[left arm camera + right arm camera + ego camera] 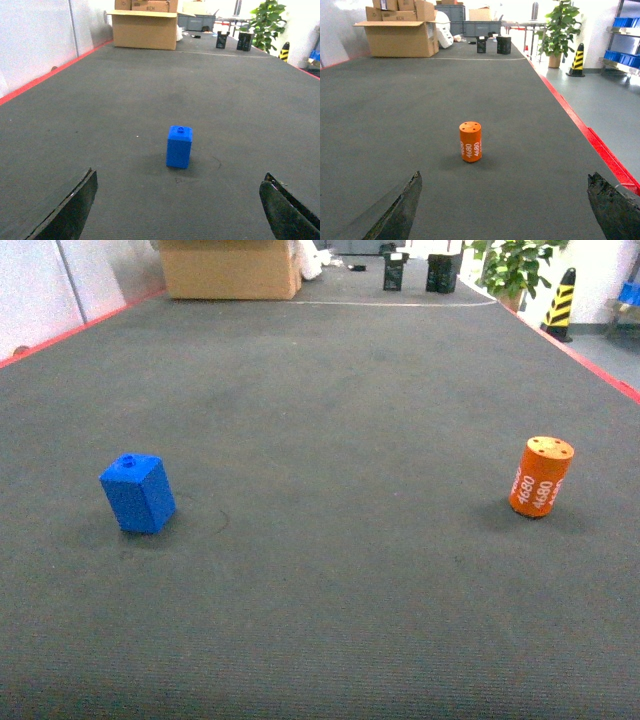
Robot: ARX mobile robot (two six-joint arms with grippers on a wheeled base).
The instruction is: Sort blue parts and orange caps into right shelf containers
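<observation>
While both spread wide, left hand [177, 210] faces blue part [179, 146], right hand [502, 210] orange cap [470, 141].

The blue part [138, 494] is bright, plain blue. The orange cap [541, 476] bears white "4680" lettering. Both stand on a dark grey mat edged in red; beyond it, a brown cardboard box [230, 268].

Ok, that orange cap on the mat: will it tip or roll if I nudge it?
The orange cap stands upright on its flat end, taller than wide, so a high nudge would probably topple it. Once down, its round side would likely roll. It looks rigid; the ribbed mat may slow sliding.
</observation>
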